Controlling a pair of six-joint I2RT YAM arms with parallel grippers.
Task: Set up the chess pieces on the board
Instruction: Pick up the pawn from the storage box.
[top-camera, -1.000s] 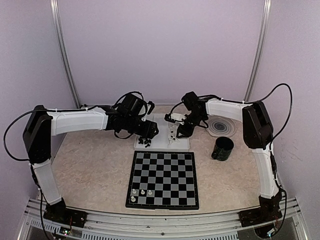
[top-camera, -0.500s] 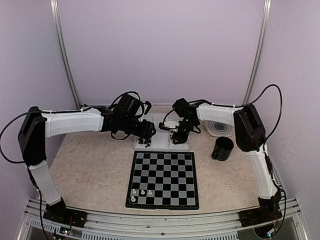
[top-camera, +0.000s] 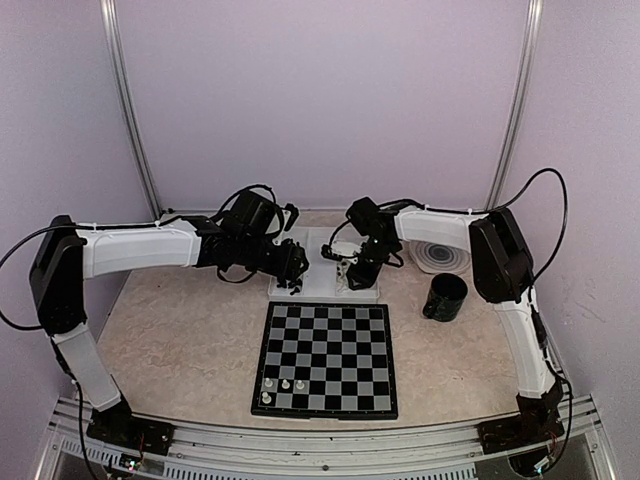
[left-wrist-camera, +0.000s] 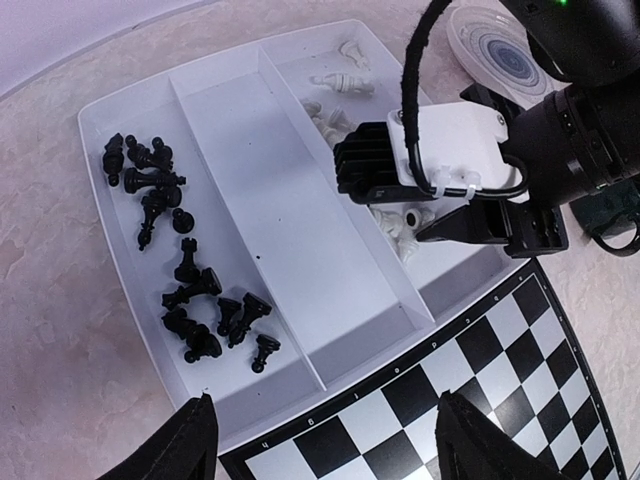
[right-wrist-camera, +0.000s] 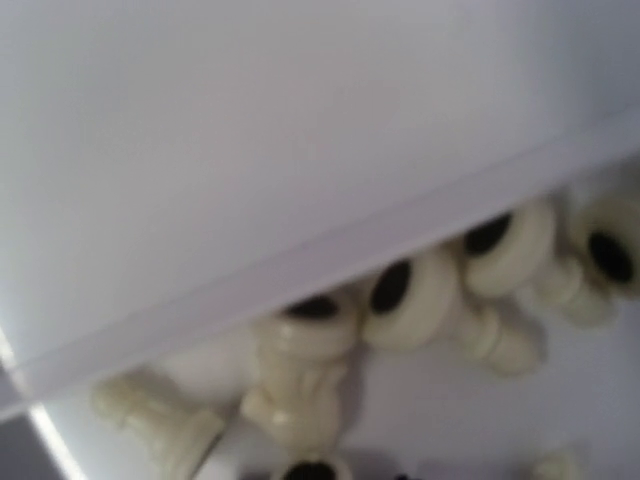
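Two grippers at work, both over the white tray (left-wrist-camera: 250, 180) at the far side of the table.

Left gripper (left-wrist-camera: 325, 396): jaws spread wide, nothing between them. It hangs above the tray's near rim, where the rim meets the far edge of the board (top-camera: 326, 358).

Right gripper (left-wrist-camera: 425, 228): lowered into the tray's right-hand compartment, right down among the white pieces (right-wrist-camera: 410, 295). Its fingertips are hidden by its own body in the left wrist view and do not show in its own camera, so I cannot tell whether it has a piece.

White pieces: a loose heap in that compartment, several lying on their sides with their hollow bases showing.

Black pieces (left-wrist-camera: 150, 180): scattered in the tray's left-hand compartment, some upright, some tipped over.

Board: just in front of the tray, a few white pieces (top-camera: 285, 385) standing near its near left corner.

Right of the board stands a dark mug (top-camera: 444, 296), with a ringed disc (top-camera: 443, 254) behind it.
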